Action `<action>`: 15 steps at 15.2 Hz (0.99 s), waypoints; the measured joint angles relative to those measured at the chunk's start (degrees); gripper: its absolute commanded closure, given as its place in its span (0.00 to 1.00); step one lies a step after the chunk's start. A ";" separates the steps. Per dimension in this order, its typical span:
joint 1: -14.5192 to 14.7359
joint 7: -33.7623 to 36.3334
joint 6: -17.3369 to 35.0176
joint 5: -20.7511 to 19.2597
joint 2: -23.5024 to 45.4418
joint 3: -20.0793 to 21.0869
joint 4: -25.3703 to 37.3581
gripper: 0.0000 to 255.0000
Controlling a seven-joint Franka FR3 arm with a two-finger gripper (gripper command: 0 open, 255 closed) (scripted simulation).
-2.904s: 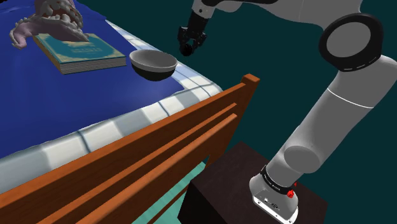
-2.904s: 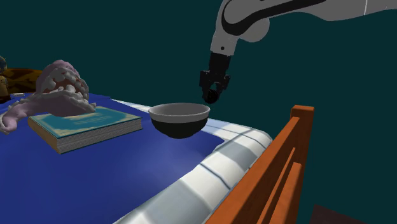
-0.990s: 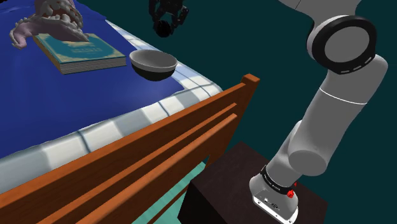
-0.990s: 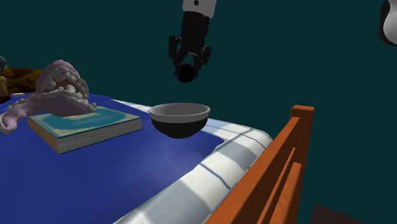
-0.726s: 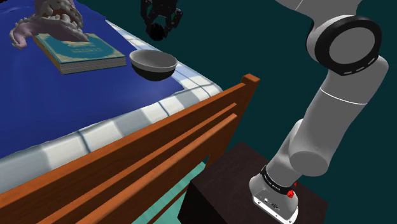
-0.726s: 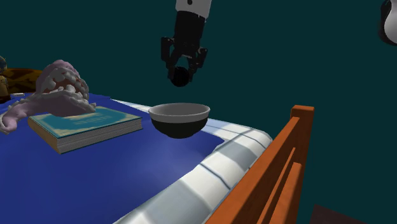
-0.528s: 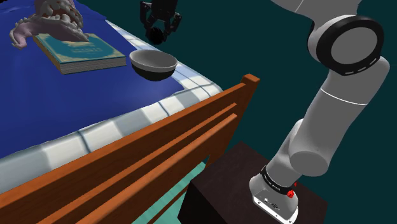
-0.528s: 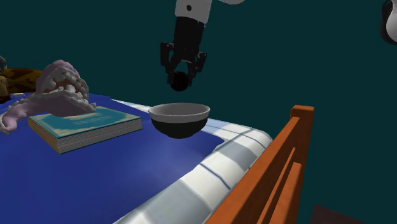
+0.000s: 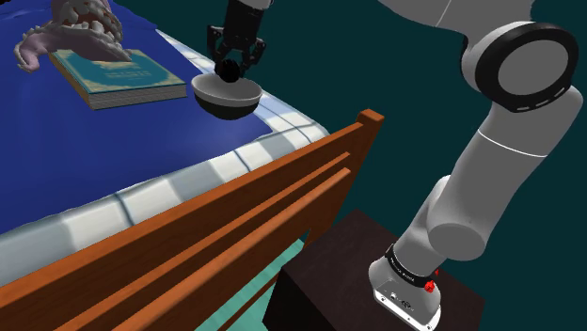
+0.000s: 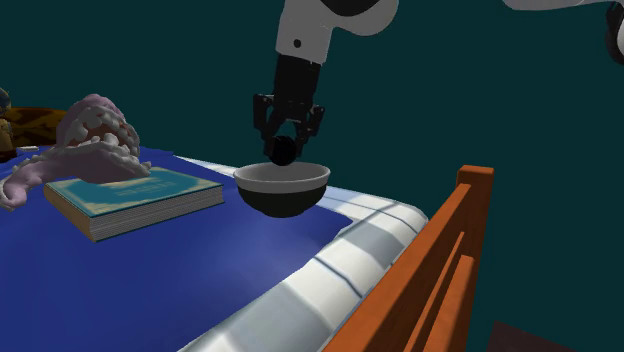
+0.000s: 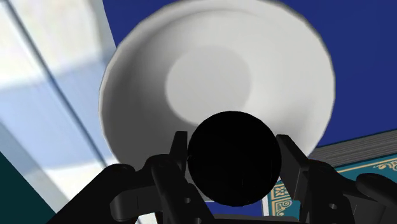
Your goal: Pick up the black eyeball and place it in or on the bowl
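Observation:
The black eyeball (image 11: pixel 233 158) is a plain black sphere clasped between my two black fingers. My gripper (image 9: pixel 230 68) is shut on it and points straight down, just above the bowl (image 9: pixel 229 98). That bowl is dark outside and pale grey inside, resting on the blue bed near the white quilted edge. From the second exterior view the eyeball (image 10: pixel 283 151) hangs right over the bowl's rim (image 10: pixel 300 177), with the gripper (image 10: pixel 284 150) around it. Along the gripper, the bowl's pale inside (image 11: pixel 210 76) lies directly beneath the ball.
A teal book (image 9: pixel 118 77) lies on the blue bed cover beside the bowl, with a pinkish lumpy figure (image 9: pixel 75 28) on its far end. A wooden footboard (image 9: pixel 254 226) runs along the bed's near side. My arm's dark stand (image 9: pixel 376 282) sits at the shoulder view's lower right.
The gripper, still holding the eyeball, has come down from well above the bed to just over the bowl. The bowl, book and figure have stayed put.

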 measured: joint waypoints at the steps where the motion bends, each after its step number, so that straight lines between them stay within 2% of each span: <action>1: 0.01 0.02 0.53 -0.02 0.03 0.01 -0.50 1.00; 7: 0.02 0.06 1.26 0.03 -0.33 0.03 -1.56 1.00; 8: 0.02 0.06 1.27 0.03 -0.34 0.03 -1.57 0.00; 15: 0.01 0.03 0.51 0.06 -0.49 0.02 -0.95 0.00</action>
